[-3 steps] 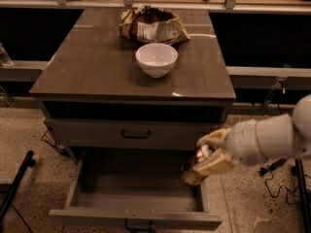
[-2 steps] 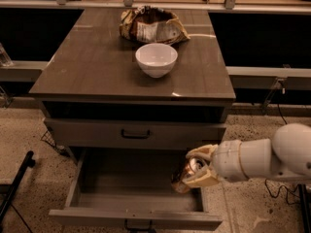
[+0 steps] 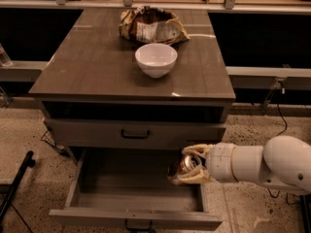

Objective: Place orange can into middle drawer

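The carry looks nearly done and the release is what is left. The orange can (image 3: 188,163) is clamped between the fingers of the gripper (image 3: 182,165), tilted so its silver top faces up toward the camera. It hangs over the right end of the open middle drawer (image 3: 126,181), close to the right side wall, and I cannot tell whether it touches the floor yet. The drawer floor is bare to the left of the can, so there is plenty of room to set it down. The tight edges are the right wall just beside the gripper, the low front panel below it, and the closed upper drawer front (image 3: 135,134) just behind. On the bench (image 3: 87,67), the white bowl (image 3: 156,58) and a crumpled bag (image 3: 151,25) sit well apart from the work.
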